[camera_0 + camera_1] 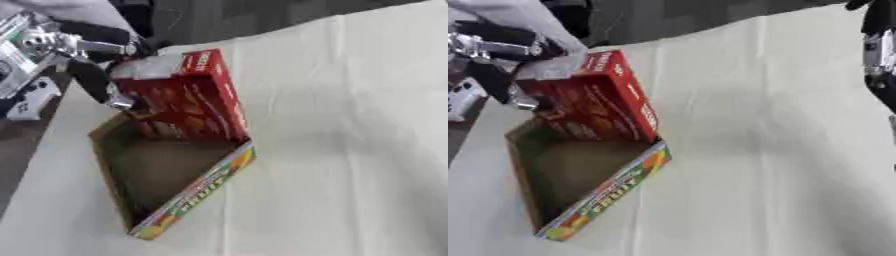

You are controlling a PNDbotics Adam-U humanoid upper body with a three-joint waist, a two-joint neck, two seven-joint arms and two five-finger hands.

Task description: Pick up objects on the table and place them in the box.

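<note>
Holding: the left hand [105, 82] has its black fingers curled round the upper left end of a red carton [188, 97], which stands tilted at the far end of the box.
Red carton: a flat red pack with printed pictures on its face and white lettering on its narrow top end; its lower edge is down inside the box, its top leans away toward the far side.
Box: an open, shallow cardboard box [114, 175] lying askew on the surface, its brown inside bare below the carton; the near right wall [197, 192] carries bright fruit print in green, yellow and orange.
Left arm: silver and black joints come in from the upper left corner.
Right hand: only a dark arm [878, 55] shows at the right edge of the right eye view; I cannot tell how its fingers stand.
Surface: covered with a creased, cream cloth [350, 150].
</note>
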